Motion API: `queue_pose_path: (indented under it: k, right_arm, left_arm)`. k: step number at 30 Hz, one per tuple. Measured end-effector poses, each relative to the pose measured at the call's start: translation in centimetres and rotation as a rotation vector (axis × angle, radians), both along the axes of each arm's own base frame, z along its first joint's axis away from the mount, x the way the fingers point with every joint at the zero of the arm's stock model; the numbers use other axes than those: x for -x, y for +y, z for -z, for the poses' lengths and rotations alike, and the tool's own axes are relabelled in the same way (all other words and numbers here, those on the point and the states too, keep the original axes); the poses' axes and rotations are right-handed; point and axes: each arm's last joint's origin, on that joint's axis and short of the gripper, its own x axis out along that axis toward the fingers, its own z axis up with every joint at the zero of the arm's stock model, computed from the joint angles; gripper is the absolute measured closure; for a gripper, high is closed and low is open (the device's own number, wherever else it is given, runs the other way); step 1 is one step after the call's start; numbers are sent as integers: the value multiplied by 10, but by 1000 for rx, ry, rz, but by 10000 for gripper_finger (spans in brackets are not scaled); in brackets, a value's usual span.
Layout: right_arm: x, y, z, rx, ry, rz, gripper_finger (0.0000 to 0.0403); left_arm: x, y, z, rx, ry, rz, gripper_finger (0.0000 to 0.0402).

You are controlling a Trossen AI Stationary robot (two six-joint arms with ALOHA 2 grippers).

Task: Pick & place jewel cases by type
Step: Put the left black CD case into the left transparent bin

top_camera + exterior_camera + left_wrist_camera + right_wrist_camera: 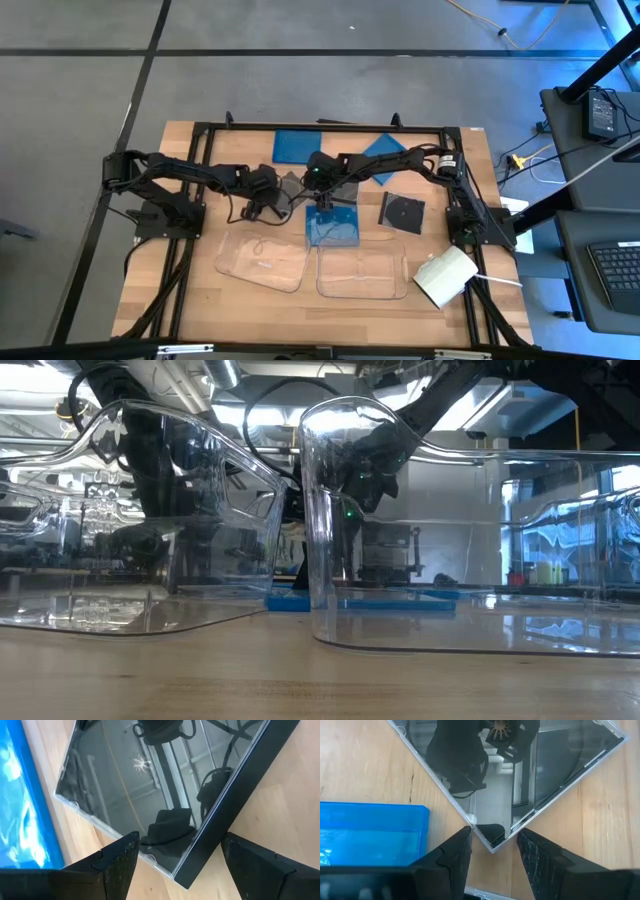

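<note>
blue cases (pixel 302 146): 3, translucent | dark cases (pixel 401 212): 3 seen, glossy | clear trays (pixel 263 260): 2 | my left claw (pixel 177 865) released over dark case | right claw (pixel 492 851) can't tell

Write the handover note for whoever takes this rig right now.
Left hand: open, low over the table, straddling a corner of a dark jewel case.
Right hand: open, with a case corner between its fingers. This is the same case.
Cases: one blue jewel case lies by the clear trays. Two more blue ones are at the far edge. A black case with a disc lies to the right.
Done: nothing is in a tray, and no grouping by type shows.
Left: lift the dark case, then sort the rest.
</note>
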Motion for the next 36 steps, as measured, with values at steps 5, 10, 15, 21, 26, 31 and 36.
queue_pose_path:
  k: [5,10,15,21,26,31,36]
  right_arm:
    - [0,0,0,-4,-2,-4,234]
    - [0,0,0,-6,0,-7,234]
    - [0,0,0,-7,-2,-10,234]
    - [0,1,0,-9,-2,-12,234]
    - [0,1,0,-10,-2,-13,234]
    - [0,1,0,-10,-1,-12,234]
    - [0,1,0,-10,0,-13,234]
  left_arm:
    - [-3,-1,2,-28,3,47,123]
    - [-6,-10,3,-105,26,88,123]
    - [-9,-21,2,-170,37,115,123]
    - [-13,-32,2,-227,21,153,130]
    - [-14,-36,2,-234,14,166,154]
    - [-14,-35,1,-268,29,148,178]
    - [-12,-35,2,-285,45,140,200]
